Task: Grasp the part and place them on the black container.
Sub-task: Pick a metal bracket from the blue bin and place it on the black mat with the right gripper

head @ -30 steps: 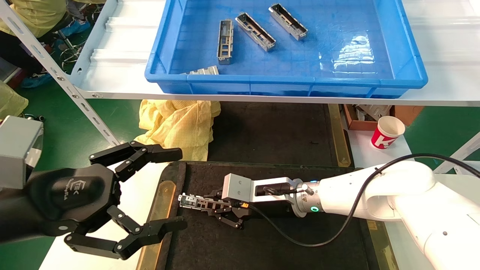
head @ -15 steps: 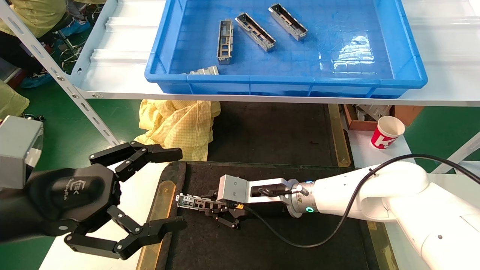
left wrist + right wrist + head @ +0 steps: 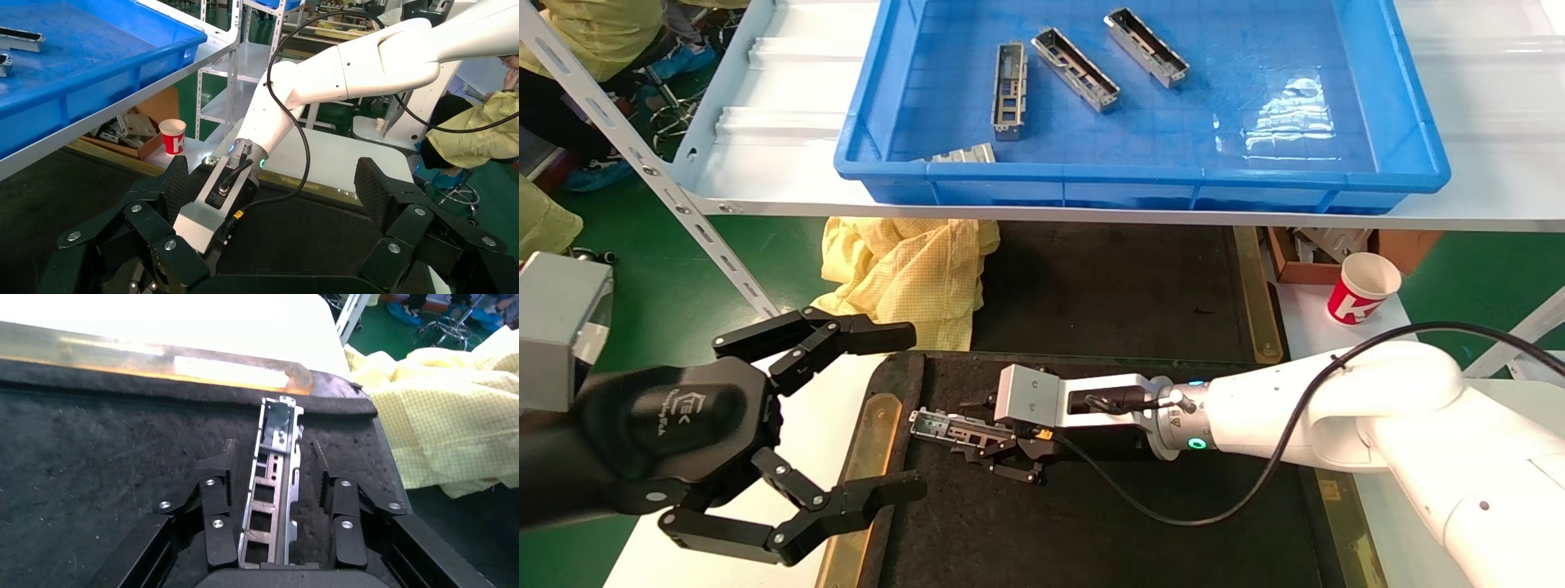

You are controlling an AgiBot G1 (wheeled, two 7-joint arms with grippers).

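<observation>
1. Right gripper [image 3: 989,447] sits low over the black container [image 3: 1173,539], toward its 9 o'clock edge. In the right wrist view a gap shows between each pad and the part [image 3: 274,478], so I judge the grip released, with the part lying lengthwise between the fingers [image 3: 219,478] on the felt.
2. I read that low, flat pose as a set-down: the part lies parallel to the fingers so they can clear it without dragging.
3. One end of the part points at the brass strip [image 3: 183,367] but lies short of it, on the dark surface.
4. Left gripper [image 3: 903,412] is parked at 9 o'clock of the container, over the white table [image 3: 789,441], fingers spread wide and holding nothing, out of the working arm's way.
5. Count: one part on the container; in the blue bin [image 3: 1336,175] at 12 o'clock I count three whole parts and a fourth half hidden behind its near wall.
6. One paper cup [image 3: 1363,287] stands at 2 o'clock.
</observation>
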